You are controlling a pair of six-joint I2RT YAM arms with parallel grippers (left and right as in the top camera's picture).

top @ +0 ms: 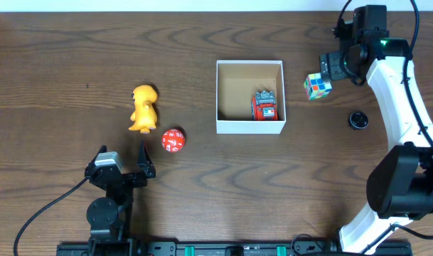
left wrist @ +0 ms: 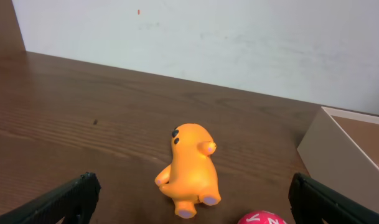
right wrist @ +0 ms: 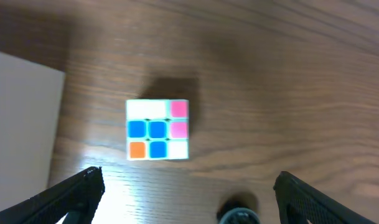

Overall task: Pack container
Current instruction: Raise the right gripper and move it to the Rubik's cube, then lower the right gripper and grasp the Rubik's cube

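Left half of container [top: 249, 126] is bare, plenty of room to come down there. Red toy [top: 266, 106] hogs its near-rt corner. Cube [top: 317, 86] sits just rt of the wall, slim gap btwn. Yellow figure [top: 143, 108] & red die [top: 173, 140] crowd the left approach; open table [top: 202, 185] btwn die & container.
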